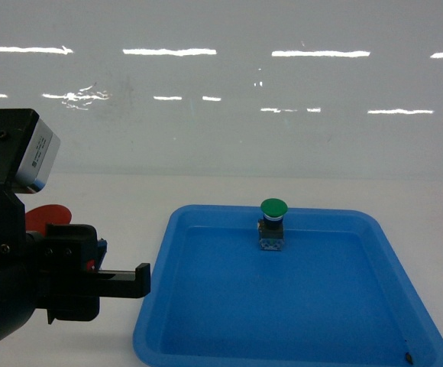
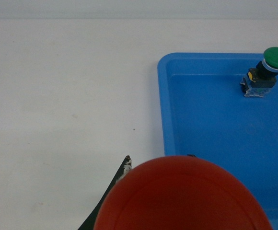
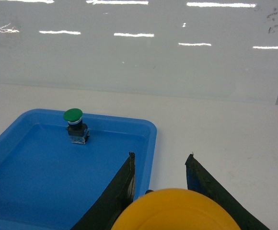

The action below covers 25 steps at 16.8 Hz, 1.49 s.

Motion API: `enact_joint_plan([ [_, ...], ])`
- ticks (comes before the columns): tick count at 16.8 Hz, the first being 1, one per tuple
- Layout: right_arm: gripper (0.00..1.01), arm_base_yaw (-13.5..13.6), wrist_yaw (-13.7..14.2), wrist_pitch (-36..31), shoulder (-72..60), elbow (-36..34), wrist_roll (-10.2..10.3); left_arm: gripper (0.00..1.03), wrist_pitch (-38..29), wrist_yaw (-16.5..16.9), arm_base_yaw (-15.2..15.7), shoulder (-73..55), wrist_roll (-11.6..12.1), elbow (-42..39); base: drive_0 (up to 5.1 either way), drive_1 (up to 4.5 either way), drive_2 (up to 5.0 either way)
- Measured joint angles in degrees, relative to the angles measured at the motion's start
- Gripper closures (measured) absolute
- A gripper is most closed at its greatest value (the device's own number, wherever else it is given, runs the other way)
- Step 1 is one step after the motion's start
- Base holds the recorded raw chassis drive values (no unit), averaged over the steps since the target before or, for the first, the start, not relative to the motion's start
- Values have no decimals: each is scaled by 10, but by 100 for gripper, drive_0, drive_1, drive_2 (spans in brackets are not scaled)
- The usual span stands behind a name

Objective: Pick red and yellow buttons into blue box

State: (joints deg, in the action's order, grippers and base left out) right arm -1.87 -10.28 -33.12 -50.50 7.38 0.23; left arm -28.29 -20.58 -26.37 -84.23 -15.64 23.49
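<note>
In the left wrist view the red button's round cap (image 2: 182,196) fills the bottom, close to the camera, with my left gripper (image 2: 159,159) shut on the red button just left of the blue box (image 2: 164,105). The head view shows that gripper (image 1: 130,281) beside the box's left rim (image 1: 160,252), a slice of red cap (image 1: 50,215) behind it. The yellow button's cap (image 3: 177,211) sits between the dark fingers of my right gripper (image 3: 160,160), which is shut on it over the box's right rim (image 3: 151,139). The right gripper is out of the head view.
A green-capped button (image 1: 272,222) stands upright inside the box near its far wall, also seen from the left wrist (image 2: 268,67) and the right wrist (image 3: 75,125). White tabletop surrounds the box. A glossy white wall stands behind.
</note>
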Motion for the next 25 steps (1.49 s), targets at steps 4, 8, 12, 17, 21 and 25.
enact_joint_plan([
  [4,72,0,0,0,0,0,0,78,0,0,1,0,0,0,0,0,0],
  [8,72,0,0,0,0,0,0,78,0,0,1,0,0,0,120,-60,-60],
  [12,72,0,0,1,0,0,0,78,1,-3,4,0,0,0,479,-239,-239],
  [17,72,0,0,0,0,0,0,78,0,-3,3,0,0,0,479,-239,-239],
  [21,72,0,0,-1,0,0,0,78,0,-2,3,0,0,0,479,-239,-239],
  [25,72,0,0,1,0,0,0,78,0,-2,2,0,0,-1,479,-239,-239],
])
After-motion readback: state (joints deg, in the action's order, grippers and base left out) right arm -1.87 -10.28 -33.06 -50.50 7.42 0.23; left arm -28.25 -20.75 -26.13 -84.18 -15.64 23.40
